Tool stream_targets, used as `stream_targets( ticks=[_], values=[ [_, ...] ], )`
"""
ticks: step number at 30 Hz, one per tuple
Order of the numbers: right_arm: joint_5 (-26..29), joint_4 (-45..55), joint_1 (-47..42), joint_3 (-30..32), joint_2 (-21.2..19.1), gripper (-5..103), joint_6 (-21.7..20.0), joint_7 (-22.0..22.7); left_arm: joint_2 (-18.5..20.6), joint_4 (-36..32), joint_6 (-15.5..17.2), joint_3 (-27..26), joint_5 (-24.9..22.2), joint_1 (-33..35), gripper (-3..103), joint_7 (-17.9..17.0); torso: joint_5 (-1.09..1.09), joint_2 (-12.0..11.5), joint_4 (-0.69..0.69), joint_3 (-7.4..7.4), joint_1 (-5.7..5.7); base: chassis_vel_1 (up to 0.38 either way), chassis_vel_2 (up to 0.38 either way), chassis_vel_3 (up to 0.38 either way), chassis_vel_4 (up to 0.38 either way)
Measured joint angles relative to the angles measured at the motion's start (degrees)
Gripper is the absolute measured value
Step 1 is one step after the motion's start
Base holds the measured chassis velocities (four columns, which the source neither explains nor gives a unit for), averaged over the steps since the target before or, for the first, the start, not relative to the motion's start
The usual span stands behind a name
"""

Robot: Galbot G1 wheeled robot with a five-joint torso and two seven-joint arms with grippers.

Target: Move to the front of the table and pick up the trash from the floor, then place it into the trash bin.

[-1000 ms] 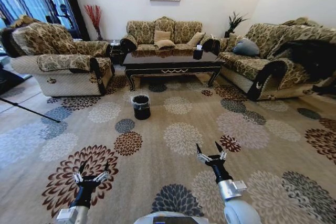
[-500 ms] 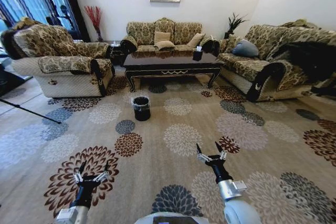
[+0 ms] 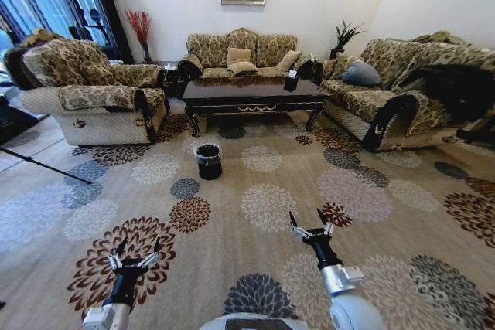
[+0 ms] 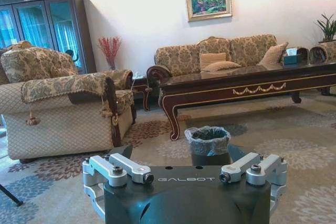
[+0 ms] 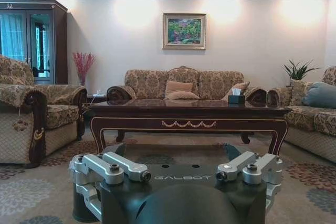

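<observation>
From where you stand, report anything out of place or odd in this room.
Nothing stands out. The trash bin stands upright on the carpet before the coffee table, liner in place. The left pincer and right pincer are open, holding nothing.

Black claws (image 3: 312, 222), silver links, GALBOT lettering

"GALBOT" on both pincer mounts (image 4: 186, 179)
</observation>
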Motion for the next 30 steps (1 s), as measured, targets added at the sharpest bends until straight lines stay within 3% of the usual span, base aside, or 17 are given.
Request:
stream_targets(
  ticks=[30],
  values=[
    [0.00, 0.00, 0.00, 0.00, 0.00, 100, 0.00, 0.00, 0.00, 0.00, 0.00, 0.00, 0.00, 0.00, 100, 0.00, 0.00, 7.94, 0.00, 4.70, 3.24, 0.000, 0.000, 0.000, 0.000]
  ],
)
